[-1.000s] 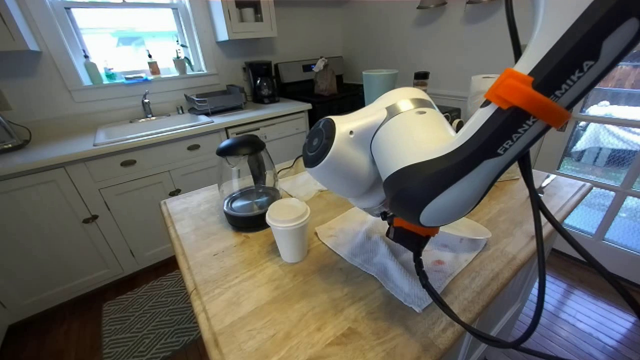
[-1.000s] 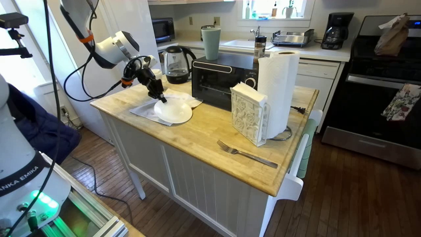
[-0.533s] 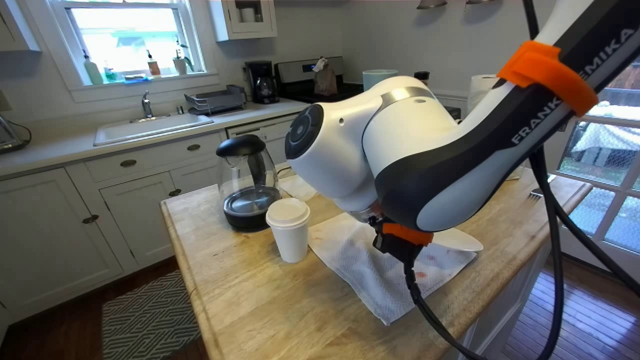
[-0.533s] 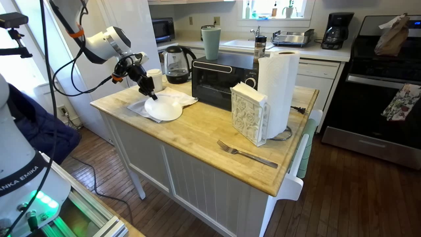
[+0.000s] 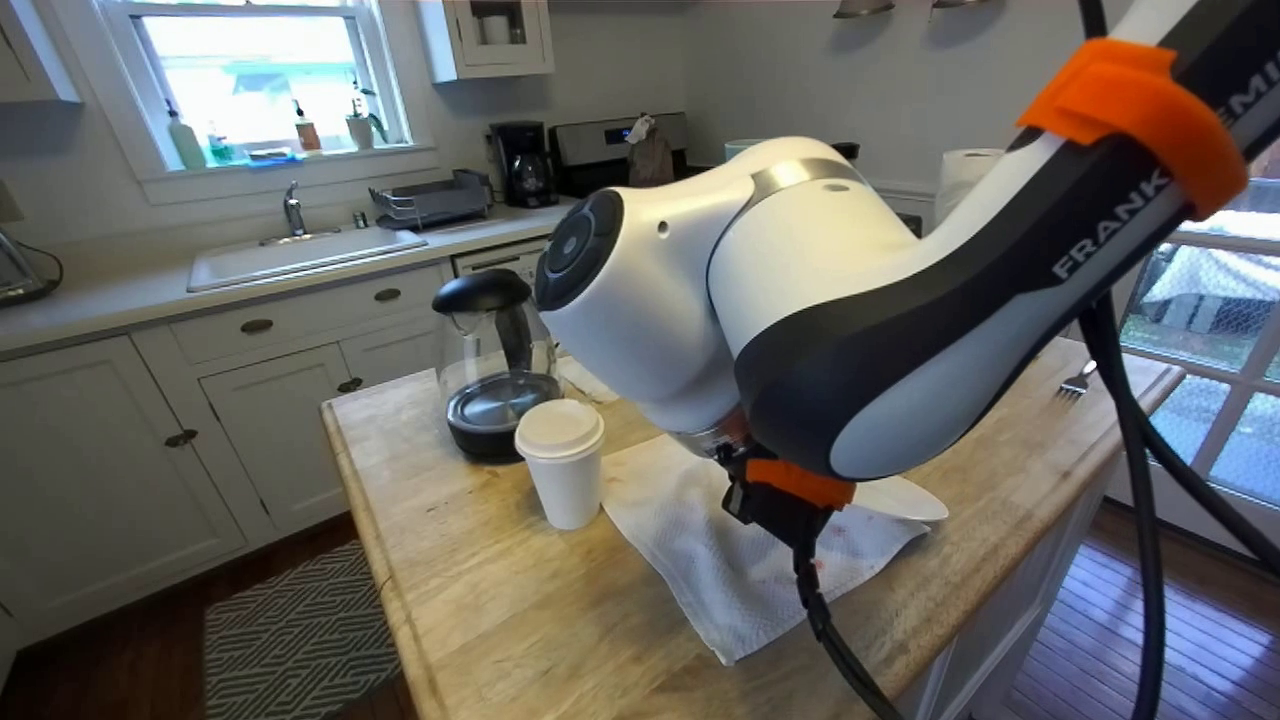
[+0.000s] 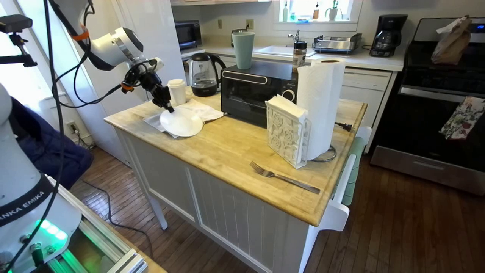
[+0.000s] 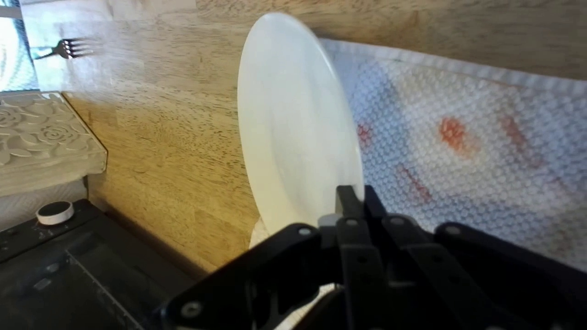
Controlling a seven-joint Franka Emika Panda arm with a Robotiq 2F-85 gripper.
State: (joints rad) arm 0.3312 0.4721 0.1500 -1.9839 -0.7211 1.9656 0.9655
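My gripper is shut on the rim of a white plate, one finger on each side of it. In an exterior view the plate is tilted, with the gripper at its upper edge. The plate's far part shows behind the arm. A white paper towel with red stains lies under and beside the plate on the wooden table; it shows in both exterior views. Its edge is against a white lidded paper cup, upright. The fingertips are hidden behind the arm in that view.
A glass kettle stands behind the cup. A black toaster oven carries a green cup and a spice jar. A napkin holder, paper towel roll and fork are toward the table's other end.
The arm and gripped plate have moved across the table toward the paper cup's end. The paper towel has slid along with the plate. The cup has shifted slightly the same way.
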